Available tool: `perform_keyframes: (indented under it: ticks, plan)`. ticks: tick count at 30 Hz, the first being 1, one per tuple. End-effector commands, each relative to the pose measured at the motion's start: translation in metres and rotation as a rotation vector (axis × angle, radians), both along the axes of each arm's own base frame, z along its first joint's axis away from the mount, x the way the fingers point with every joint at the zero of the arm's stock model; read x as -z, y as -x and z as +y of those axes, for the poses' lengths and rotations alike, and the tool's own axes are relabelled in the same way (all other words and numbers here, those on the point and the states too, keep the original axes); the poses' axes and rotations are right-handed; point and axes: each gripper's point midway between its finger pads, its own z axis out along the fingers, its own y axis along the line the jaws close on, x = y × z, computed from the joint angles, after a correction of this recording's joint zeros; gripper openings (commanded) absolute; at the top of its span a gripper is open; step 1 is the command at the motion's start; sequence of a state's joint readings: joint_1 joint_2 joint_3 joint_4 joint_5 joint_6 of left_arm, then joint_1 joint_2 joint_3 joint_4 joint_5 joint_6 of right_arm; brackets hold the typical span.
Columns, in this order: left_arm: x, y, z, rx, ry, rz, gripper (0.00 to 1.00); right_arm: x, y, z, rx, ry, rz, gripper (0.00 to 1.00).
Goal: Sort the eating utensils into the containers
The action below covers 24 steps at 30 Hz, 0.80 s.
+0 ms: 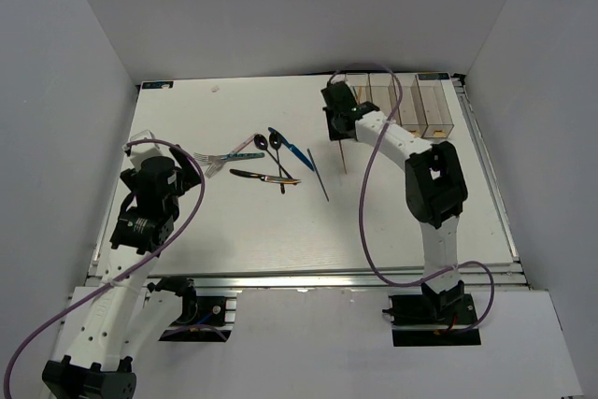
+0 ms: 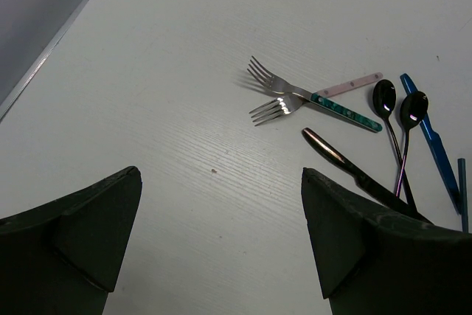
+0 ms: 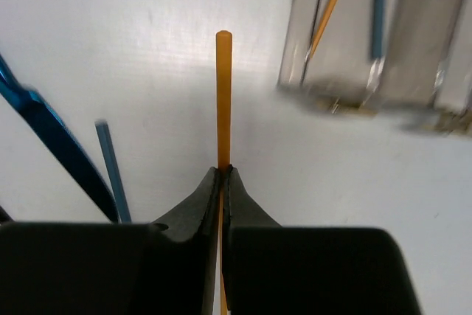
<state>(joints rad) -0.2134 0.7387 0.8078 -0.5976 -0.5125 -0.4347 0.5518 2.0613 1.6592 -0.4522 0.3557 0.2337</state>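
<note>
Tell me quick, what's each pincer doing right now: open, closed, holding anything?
Left pincer: open, holding nothing.
Right pincer: closed on an orange chopstick.

Table: white, faint wood grain. Black spoons, purplish sheen on the stems. Beside the spoons: bright blue knife, dark knife with a coppery glint. Silver tines on both forks near the spoons: pink-handled fork pale, green-handled fork mottled. Teal chopstick. Orange chopstick, plain. Containers: clear, yellowish tags.
</note>
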Motion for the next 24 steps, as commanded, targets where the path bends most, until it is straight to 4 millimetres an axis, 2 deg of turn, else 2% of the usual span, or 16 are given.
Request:
perform_keyframes:
  ticks: [1, 2, 3, 4, 5, 6, 7, 8, 9, 11, 14, 18, 21, 24]
  plan:
    - [0.001, -0.002, -0.002, 0.008, 0.000, -0.004, 0.98, -0.065, -0.061, -0.016, 0.015, -0.012, -0.166, 0.00]
    - [0.001, -0.002, -0.002, 0.008, -0.001, -0.003, 0.98, -0.069, -0.074, -0.026, 0.037, -0.011, -0.176, 0.00]
    - [0.001, -0.002, -0.002, 0.008, -0.001, -0.003, 0.98, -0.059, -0.085, -0.030, 0.041, 0.007, -0.164, 0.00]
    - [0.002, -0.002, -0.002, 0.008, -0.002, 0.003, 0.98, -0.079, -0.101, -0.028, 0.034, -0.023, -0.211, 0.00]
    - [0.003, -0.003, -0.003, 0.010, -0.002, 0.004, 0.98, -0.083, -0.114, -0.039, 0.051, -0.027, -0.228, 0.00]
    - [0.004, -0.003, -0.003, 0.011, -0.002, 0.008, 0.98, -0.074, -0.123, -0.042, 0.053, -0.028, -0.225, 0.00]
    - [0.005, -0.004, -0.003, 0.012, -0.004, 0.011, 0.98, -0.078, -0.132, -0.044, 0.054, -0.042, -0.243, 0.00]
    - [0.005, -0.005, -0.004, 0.015, -0.004, 0.015, 0.98, -0.093, -0.145, -0.048, 0.056, -0.080, -0.284, 0.00]
    - [0.007, -0.006, -0.005, 0.019, -0.004, 0.021, 0.98, -0.090, -0.153, -0.049, 0.058, -0.095, -0.291, 0.00]
    - [0.009, -0.007, -0.006, 0.024, -0.004, 0.030, 0.98, -0.100, -0.168, -0.053, 0.057, -0.131, -0.347, 0.00]
    - [0.013, -0.008, -0.008, 0.035, -0.002, 0.043, 0.98, -0.099, -0.180, -0.056, 0.040, -0.150, -0.384, 0.00]
    - [0.015, -0.010, -0.011, 0.049, -0.001, 0.054, 0.98, -0.082, -0.194, -0.054, 0.031, -0.147, -0.377, 0.00]
    - [0.015, -0.010, -0.013, 0.057, 0.002, 0.052, 0.98, -0.075, -0.194, -0.056, 0.045, -0.150, -0.368, 0.00]
    - [0.014, -0.010, -0.016, 0.068, 0.002, 0.048, 0.98, -0.068, -0.192, -0.057, 0.057, -0.153, -0.358, 0.18]
